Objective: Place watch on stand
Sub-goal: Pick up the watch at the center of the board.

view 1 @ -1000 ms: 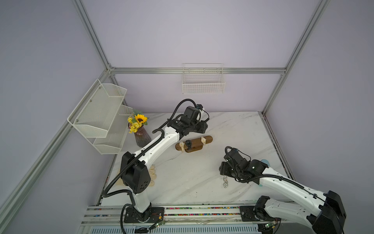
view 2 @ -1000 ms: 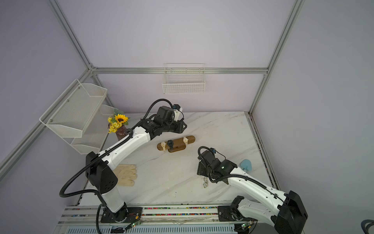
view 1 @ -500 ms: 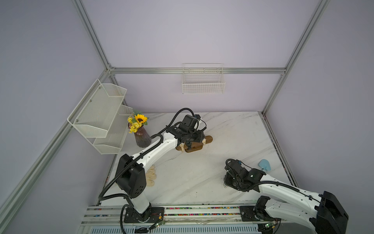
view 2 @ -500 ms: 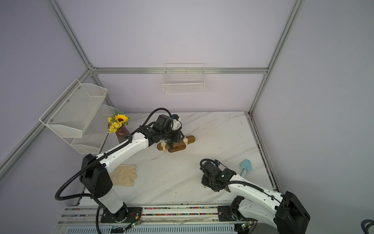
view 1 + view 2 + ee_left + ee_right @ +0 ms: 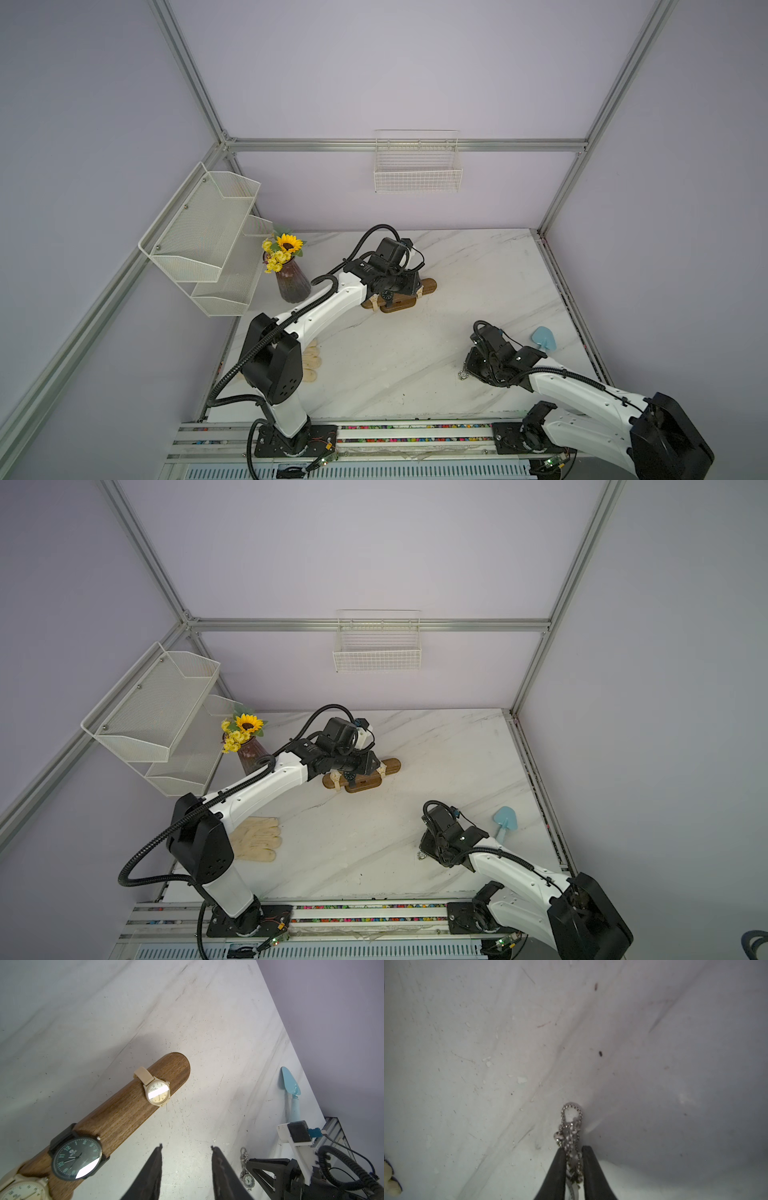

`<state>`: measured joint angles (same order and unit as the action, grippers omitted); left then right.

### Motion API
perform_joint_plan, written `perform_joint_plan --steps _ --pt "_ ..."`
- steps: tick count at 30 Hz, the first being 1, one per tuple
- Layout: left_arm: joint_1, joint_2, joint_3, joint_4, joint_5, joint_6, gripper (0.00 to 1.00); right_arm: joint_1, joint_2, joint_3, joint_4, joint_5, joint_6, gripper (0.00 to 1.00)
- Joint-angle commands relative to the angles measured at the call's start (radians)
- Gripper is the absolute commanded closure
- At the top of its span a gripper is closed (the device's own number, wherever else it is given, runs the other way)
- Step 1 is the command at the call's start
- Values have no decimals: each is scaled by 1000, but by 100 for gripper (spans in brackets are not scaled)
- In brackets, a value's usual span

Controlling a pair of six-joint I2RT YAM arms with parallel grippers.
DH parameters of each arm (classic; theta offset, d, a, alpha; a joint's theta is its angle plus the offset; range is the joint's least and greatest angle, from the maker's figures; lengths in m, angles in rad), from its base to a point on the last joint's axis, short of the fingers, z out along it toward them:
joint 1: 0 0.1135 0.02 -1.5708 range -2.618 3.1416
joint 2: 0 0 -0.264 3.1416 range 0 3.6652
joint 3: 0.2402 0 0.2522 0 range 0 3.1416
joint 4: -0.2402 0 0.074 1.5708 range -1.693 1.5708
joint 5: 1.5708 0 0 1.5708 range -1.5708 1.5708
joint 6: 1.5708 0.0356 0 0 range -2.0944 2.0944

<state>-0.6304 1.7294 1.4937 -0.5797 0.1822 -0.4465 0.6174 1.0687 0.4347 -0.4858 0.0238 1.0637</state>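
A small silver chain watch (image 5: 571,1124) lies on the marble table at the front right. My right gripper (image 5: 572,1148) is down on it, fingers closing on its chain, and the loop end sticks out past the tips. In both top views the dial end (image 5: 461,375) (image 5: 422,855) shows beside the right gripper (image 5: 471,370). The brown wooden stand (image 5: 128,1109) (image 5: 430,286) sits mid-table and carries a beige watch (image 5: 159,1093), a black watch (image 5: 75,1159) and another beige one (image 5: 22,1190). My left gripper (image 5: 186,1147) hovers by the stand, open and empty.
A purple vase of sunflowers (image 5: 293,282) stands left of the stand under a white mesh shelf (image 5: 208,241). Cream gloves (image 5: 257,839) lie at the front left. A light blue shovel (image 5: 544,337) lies near the right edge. A wire basket (image 5: 417,174) hangs on the back wall.
My right gripper dropped onto the silver watch and is closing on its chain. My left arm came forward and down from behind the stand to over it, its opening unchanged.
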Motion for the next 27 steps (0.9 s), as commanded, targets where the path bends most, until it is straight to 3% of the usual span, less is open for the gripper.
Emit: perform_joint_plan --steps 1,7,15,20,27 --pt "1 8 3 30 23 -17 61 -5 18 -4 67 -24 -16 81" --pt "1 18 10 30 23 -16 61 -7 68 6 102 -40 -28 80" --pt "1 11 0 30 12 -13 61 -7 64 16 126 -43 -48 86" --pt "1 9 -10 30 10 -13 61 -7 48 44 118 -36 -93 93" --pt "1 -19 -26 31 35 -8 61 -7 -1 83 185 -108 -227 93"
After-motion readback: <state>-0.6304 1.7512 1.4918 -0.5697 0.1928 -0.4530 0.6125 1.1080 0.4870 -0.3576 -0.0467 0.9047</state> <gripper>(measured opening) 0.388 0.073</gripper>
